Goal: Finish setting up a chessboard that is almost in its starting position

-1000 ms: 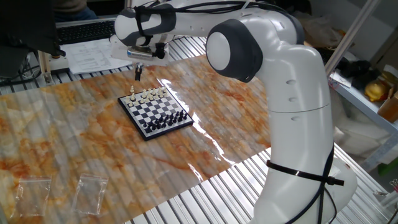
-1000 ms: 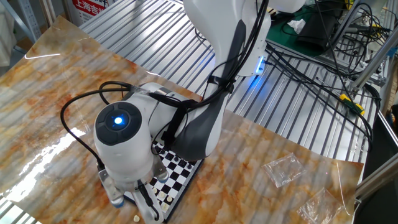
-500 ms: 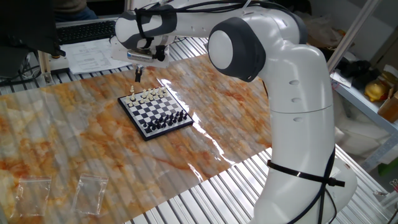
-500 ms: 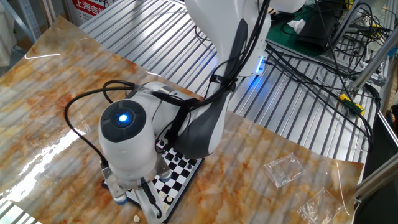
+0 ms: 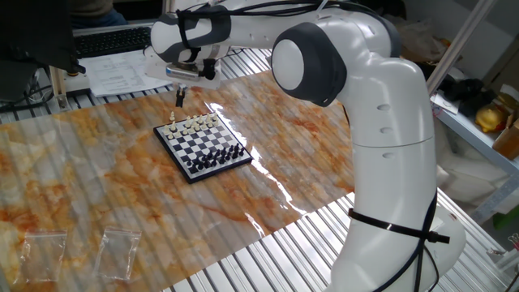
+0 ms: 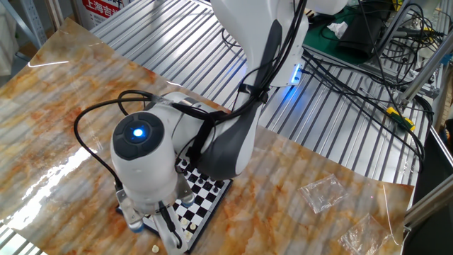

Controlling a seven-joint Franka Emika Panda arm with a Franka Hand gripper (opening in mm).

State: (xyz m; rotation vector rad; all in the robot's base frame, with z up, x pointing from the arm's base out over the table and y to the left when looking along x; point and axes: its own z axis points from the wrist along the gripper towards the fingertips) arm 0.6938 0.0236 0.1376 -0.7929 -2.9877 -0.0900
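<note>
Fingers [image 5: 180, 96] poised beyond chessboard [image 5: 202, 144] cream edge, grip state unclear; next: descend onto stray cream piece [image 6: 157, 248] beside board.

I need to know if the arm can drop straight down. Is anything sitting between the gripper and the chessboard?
A stray cream piece does. The gripper hangs just beyond the cream-piece edge of the chessboard, with that piece between. In the other fixed view the arm hides most of the board.

Arm outstretched, pincer [image 5: 180, 96] pointing down
</note>
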